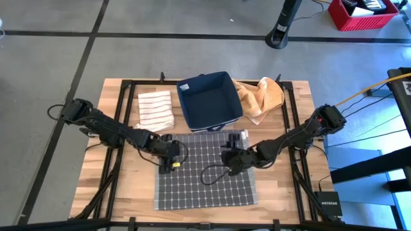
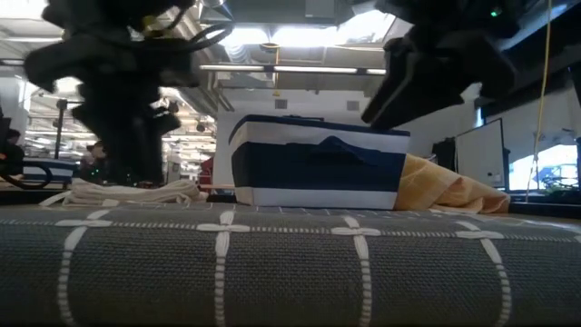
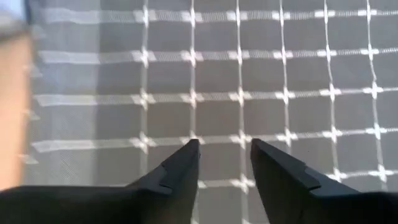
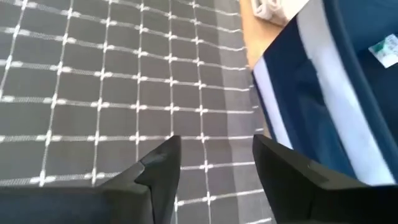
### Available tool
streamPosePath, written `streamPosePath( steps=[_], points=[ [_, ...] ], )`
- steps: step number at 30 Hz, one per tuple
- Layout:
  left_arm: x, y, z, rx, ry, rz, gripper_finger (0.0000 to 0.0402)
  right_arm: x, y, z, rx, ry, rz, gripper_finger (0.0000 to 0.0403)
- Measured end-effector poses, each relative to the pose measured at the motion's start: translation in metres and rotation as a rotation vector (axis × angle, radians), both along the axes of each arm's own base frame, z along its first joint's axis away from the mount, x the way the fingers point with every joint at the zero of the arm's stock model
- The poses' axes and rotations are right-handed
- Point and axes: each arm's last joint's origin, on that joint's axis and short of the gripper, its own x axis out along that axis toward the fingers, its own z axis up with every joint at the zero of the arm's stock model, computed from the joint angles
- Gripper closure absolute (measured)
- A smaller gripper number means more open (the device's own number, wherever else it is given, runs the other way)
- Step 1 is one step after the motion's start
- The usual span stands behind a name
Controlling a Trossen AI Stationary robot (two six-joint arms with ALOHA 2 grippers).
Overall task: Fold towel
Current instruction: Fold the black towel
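Towels number three on the wooden table [image 1: 282,186]. One grey towel [image 1: 205,176] with a white grid lies spread flat at the front middle of the table, its far edge lying flat just before the bin. One white towel [image 1: 156,109] with thin stripes sits folded at the back left, beside the bin. One orange towel [image 1: 262,97] lies crumpled at the back right, touching the bin's other side.

One bin [image 1: 210,101] stands at the back middle, dark blue with a pale band round its base. From above its inside looks dark and bare; whether anything lies at the bottom cannot be told.

Two arms reach in from the sides. The left gripper [image 1: 168,149] hangs over the grey towel's far left part, just above the cloth. In the left wrist view its fingers [image 3: 180,171] stand apart with nothing between them, only the grid below. The right gripper [image 1: 230,156] hangs over the towel's far right part, near the far edge and the bin. In the right wrist view its fingers [image 4: 283,165] are also spread and grasp nothing, with the bin's wall just beyond them.
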Motion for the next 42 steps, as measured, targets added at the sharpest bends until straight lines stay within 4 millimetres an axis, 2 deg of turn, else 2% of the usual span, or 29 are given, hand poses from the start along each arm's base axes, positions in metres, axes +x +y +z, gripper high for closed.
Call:
streamPosePath(
  steps=[2, 5, 7, 9, 12, 15, 20, 22, 24, 27, 31, 36, 42],
  points=[
    [0.004, 0.002, 0.005, 0.034, -0.022, -0.034, 0.0306, 0.002, -0.003, 0.000, 0.030, 0.004, -0.001, 0.0236],
    [0.008, 0.001, 0.010, 0.063, -0.043, -0.077, 0.0377, 0.002, -0.004, -0.001, 0.088, 0.021, 0.010, 0.0313],
    [0.010, 0.002, 0.013, 0.078, -0.065, -0.085, 0.0391, 0.002, -0.002, -0.001, 0.098, 0.022, 0.021, 0.0372],
    [0.011, 0.003, 0.014, 0.079, -0.075, -0.078, 0.0379, 0.003, -0.002, -0.001, 0.098, 0.013, 0.019, 0.0389],
    [0.013, 0.007, 0.014, 0.073, -0.080, -0.055, 0.0341, 0.002, -0.002, -0.001, 0.116, 0.011, 0.002, 0.0339],
    [0.013, 0.010, 0.013, 0.045, -0.063, -0.041, 0.0284, 0.001, -0.003, 0.002, 0.118, 0.047, -0.022, 0.0251],
    [0.015, 0.013, 0.015, 0.040, -0.069, -0.053, 0.0181, -0.003, -0.005, 0.018, 0.075, 0.165, -0.063, 0.0096],
    [0.015, 0.014, 0.020, 0.043, -0.048, -0.046, 0.0151, -0.007, -0.005, 0.023, 0.109, 0.226, -0.098, 0.0050],
    [0.012, 0.011, 0.024, 0.035, 0.010, -0.019, 0.0132, -0.014, -0.007, 0.020, 0.171, 0.311, -0.132, 0.0019],
    [0.001, -0.001, 0.026, 0.009, 0.128, 0.033, 0.0125, -0.028, -0.005, 0.006, 0.261, 0.444, -0.146, 0.0008],
    [-0.014, -0.022, 0.022, -0.020, 0.201, 0.085, 0.0132, -0.043, -0.001, -0.016, 0.325, 0.549, -0.118, 0.0030],
    [-0.031, -0.042, 0.008, -0.046, 0.221, 0.130, 0.0143, -0.048, -0.002, -0.028, 0.348, 0.563, -0.103, 0.0063],
    [-0.040, -0.050, -0.010, -0.099, 0.179, 0.173, 0.0150, -0.047, -0.002, -0.034, 0.361, 0.554, -0.044, 0.0087]
  ],
)
